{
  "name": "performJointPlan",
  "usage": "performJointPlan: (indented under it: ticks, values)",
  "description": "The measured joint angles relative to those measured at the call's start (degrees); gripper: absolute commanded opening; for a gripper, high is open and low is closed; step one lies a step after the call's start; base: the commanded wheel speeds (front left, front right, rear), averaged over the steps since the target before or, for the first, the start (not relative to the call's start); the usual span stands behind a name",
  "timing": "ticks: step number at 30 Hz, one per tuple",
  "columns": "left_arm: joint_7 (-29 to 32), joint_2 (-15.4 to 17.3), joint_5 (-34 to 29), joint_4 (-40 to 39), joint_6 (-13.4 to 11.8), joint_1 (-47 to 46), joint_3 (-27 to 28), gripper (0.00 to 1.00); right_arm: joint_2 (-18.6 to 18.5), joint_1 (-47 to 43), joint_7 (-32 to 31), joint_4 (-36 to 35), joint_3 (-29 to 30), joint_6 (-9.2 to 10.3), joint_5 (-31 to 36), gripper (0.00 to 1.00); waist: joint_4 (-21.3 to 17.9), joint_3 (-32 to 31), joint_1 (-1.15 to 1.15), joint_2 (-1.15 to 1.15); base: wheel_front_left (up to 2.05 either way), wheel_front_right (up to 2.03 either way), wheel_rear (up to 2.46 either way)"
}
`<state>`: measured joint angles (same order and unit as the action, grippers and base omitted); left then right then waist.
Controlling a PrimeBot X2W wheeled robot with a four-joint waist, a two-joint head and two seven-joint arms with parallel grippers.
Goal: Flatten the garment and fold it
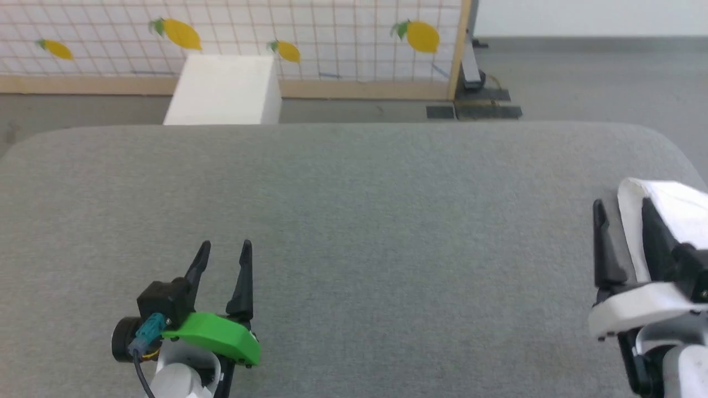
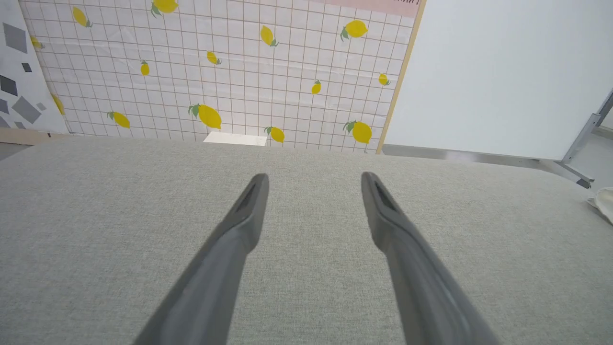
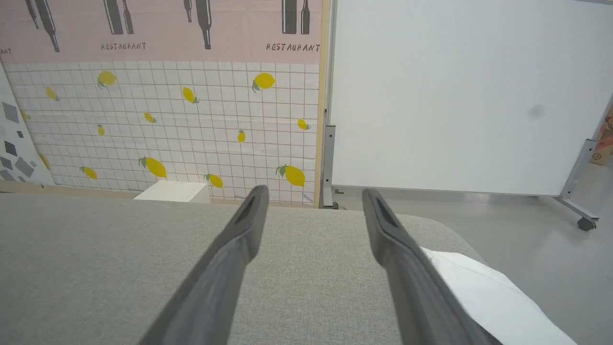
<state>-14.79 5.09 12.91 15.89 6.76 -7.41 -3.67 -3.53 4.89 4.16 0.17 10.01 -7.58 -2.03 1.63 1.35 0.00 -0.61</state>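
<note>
Lying at the far right edge of the tabletop, the garment shows as a white, fairly flat piece of cloth. No sleeve, collar or print can be made out, and part of it runs out of the head view, so I cannot tell how it is laid or whether it is folded.

The right gripper hovers just beside it, jaws spread wide and grasping nothing. In the right wrist view bare grey tabletop lies between them, and the cloth lies past the outer finger, by the rounded corner. The left gripper hangs well apart from the garment over bare tabletop, its jaws likewise released and empty.

The garment looks light, thin and limp. Lifted from one point it would likely sag and bunch, and the woven tabletop may drag on it rather than let it slide. A pinch on an outer edge or corner seems best, taking only the layers meant to move. Two holds set apart along one edge, one per arm, should keep it spread as it is drawn toward the middle. So near the edge, a careless push could tip it off the tabletop.
</note>
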Motion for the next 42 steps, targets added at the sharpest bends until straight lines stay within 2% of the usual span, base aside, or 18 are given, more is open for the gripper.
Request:
performJointPlan:
  ticks: [3, 10, 27, 28, 42]
  values:
    - [0.01, -0.16, 0.16, 0.25, -0.01, 0.45, -0.25, 1.0, 0.45, -3.64, 1.7, -0.19, -1.16, 0.0, -0.21, 1.0, 1.78, -1.95, 0.0, 0.0, 0.0, 0.0, 0.0]
    - [0.01, -0.52, -0.04, 0.46, 0.0, 1.77, -0.55, 1.0, 0.53, -8.26, 2.92, -0.41, -3.44, 0.0, -3.11, 1.0, 3.1, -3.12, 0.0, 0.0, 0.0, 0.0, 0.0]
    - [0.01, -1.08, 0.22, 1.32, 0.25, 2.6, -1.24, 1.0, 0.56, -9.53, 2.82, -0.94, -4.5, 0.0, -4.93, 1.0, 3.03, -3.14, 0.0, 0.0, 0.0, 0.0, 0.0]
    - [0.04, -1.08, 0.21, 1.34, 0.25, 2.6, -1.24, 0.0, 0.56, -9.53, 2.83, -0.92, -4.49, 0.0, -5.0, 0.0, 3.03, -3.15, 0.0, 0.0, 0.0, 0.0, 0.0]
    - [0.68, -1.07, -0.22, 0.67, 0.16, 2.59, -0.99, 0.0, 0.55, -9.53, 2.45, -0.93, -4.63, 0.0, -4.99, 0.0, 2.74, -3.04, 0.0, 0.0, 0.0, 0.0, 0.0]
